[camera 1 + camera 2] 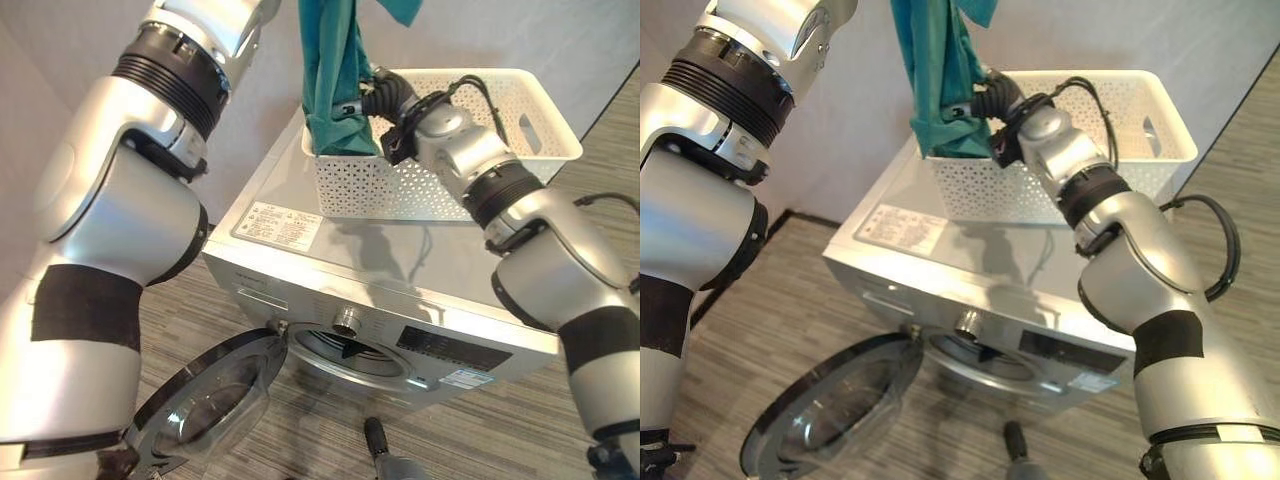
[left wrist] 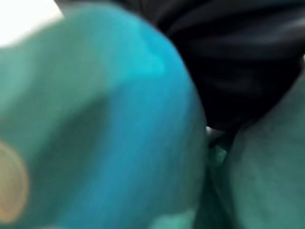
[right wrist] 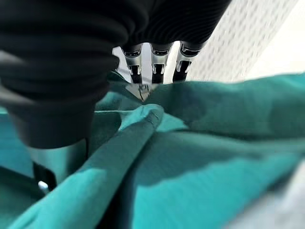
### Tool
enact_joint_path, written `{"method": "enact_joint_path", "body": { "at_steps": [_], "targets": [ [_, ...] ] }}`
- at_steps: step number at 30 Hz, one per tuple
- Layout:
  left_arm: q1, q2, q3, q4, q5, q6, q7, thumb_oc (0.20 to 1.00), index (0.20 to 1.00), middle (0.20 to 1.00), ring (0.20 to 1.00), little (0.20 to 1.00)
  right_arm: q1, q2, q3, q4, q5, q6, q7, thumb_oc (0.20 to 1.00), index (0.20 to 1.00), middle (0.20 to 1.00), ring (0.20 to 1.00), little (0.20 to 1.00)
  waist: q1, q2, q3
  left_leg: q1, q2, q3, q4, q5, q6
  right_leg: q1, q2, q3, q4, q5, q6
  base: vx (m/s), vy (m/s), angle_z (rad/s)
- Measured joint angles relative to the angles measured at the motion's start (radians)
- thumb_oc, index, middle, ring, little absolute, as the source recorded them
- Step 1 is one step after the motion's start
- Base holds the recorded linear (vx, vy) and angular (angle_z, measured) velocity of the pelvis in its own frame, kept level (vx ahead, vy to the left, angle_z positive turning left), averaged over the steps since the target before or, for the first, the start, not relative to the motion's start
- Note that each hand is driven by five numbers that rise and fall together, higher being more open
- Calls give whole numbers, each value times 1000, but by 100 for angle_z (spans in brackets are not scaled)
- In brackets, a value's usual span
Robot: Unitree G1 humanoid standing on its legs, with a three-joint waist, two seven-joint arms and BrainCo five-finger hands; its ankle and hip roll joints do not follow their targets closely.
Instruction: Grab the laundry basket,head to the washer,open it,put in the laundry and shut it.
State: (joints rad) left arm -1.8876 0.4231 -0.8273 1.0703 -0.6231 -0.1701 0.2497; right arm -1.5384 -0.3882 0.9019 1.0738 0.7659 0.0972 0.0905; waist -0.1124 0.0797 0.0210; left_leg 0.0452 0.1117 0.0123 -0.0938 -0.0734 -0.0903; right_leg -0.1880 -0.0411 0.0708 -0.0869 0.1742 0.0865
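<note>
Basket [image 1: 470, 130] sitting on washer [image 1: 400, 270], door [image 1: 205, 395] hanging open at 7 o'clock — left hand pinching teal garment [image 1: 335, 80], right's fingers open — loading, shutting remaining.

Evenly lit indoor scene, with soft shadows cast.
The teal cloth [image 2: 109, 143] is seen heavily blurred in the left wrist view.
</note>
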Motion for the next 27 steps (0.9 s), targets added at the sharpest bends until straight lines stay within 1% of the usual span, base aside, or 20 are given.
{"method": "enact_joint_path", "body": {
  "at_steps": [3, 6, 8, 9, 10, 11, 13, 16, 22, 27],
  "targets": [
    [0, -2, 2, 0, -9, 0, 0, 200, 200, 200, 200, 200, 1, 17, -1, 1, 3, 0, 0, 1000, 1000, 1000, 1000, 1000, 14, -1, 0, -2, 1, -1, 0, 0, 0, -1, 0, -1, 0, 0, 0, 2, -13, 1],
    [0, -26, 38, -1, -39, 0, 2, 200, 200, 200, 200, 200, 3, 35, -19, 5, 6, 0, -3, 1000, 1000, 1000, 1000, 1000, 20, -1, 0, -7, 1, -5, 0, 1, -1, -2, -1, -9, 0, 0, -1, 2, -23, 6],
    [0, -39, 41, -1, -50, 0, 3, 200, 200, 200, 200, 200, 3, 43, -32, 13, 6, -1, -4, 1000, 1000, 1000, 1000, 1000, 23, -1, -1, -10, 2, -8, 0, 1, -2, -2, -2, -14, 0, 0, -1, 8, -29, 7],
    [0, -42, 44, -2, -60, 0, 3, 200, 200, 200, 200, 200, 3, 46, -42, 19, 6, -1, -5, 840, 840, 840, 840, 840, 23, -1, -1, -11, 2, -10, 0, 1, -2, -2, -2, -16, 0, 0, -1, 11, -19, 7],
    [0, -48, 56, -4, -81, 0, 3, 200, 200, 200, 200, 200, 3, 52, -56, 28, 8, -1, -8, 442, 442, 442, 442, 442, 23, -1, -1, -12, 2, -13, 0, 2, -3, -2, -3, -19, 0, 0, -1, 17, -15, 5],
    [0, -53, 72, -5, -94, -1, 4, 200, 200, 200, 200, 200, 3, 55, -67, 35, 15, -1, -12, 200, 200, 200, 200, 200, 23, -1, -1, -12, 2, -15, 0, 2, -3, -2, -3, -20, 0, 0, -1, 22, -25, 6],
    [0, -55, 84, -21, -123, -1, 9, 200, 200, 200, 200, 200, 3, 56, -92, 41, 27, -2, -25, 200, 200, 200, 200, 200, 24, -1, -1, -13, 3, -19, 0, 2, -4, -1, -3, -24, 0, -1, -2, 9, -13, 5],
    [0, -56, 102, -30, -126, -2, 11, 200, 200, 200, 200, 200, 3, 55, -131, 56, 46, -4, -37, 200, 200, 200, 200, 200, 24, -1, -1, -14, 2, -28, 0, 3, -4, 0, -4, -27, 0, -1, -2, 2, -2, 3],
    [0, -55, 104, -28, -156, -2, 11, 200, 200, 200, 200, 200, 0, 47, -155, 76, 66, -9, -77, 200, 200, 200, 200, 200, 24, -1, -1, -15, 0, -29, 0, 4, -3, 1, -7, -30, 0, -1, -2, 0, 2, 1],
    [6, -54, 108, -15, -155, -6, 12, 200, 200, 200, 200, 200, -12, 10, -151, 75, 65, -11, -108, 200, 200, 200, 200, 200, 24, -4, -2, -16, -1, -32, 0, 4, -2, 3, -10, -35, 0, -2, -2, -1, 3, 1]
  ]
}}
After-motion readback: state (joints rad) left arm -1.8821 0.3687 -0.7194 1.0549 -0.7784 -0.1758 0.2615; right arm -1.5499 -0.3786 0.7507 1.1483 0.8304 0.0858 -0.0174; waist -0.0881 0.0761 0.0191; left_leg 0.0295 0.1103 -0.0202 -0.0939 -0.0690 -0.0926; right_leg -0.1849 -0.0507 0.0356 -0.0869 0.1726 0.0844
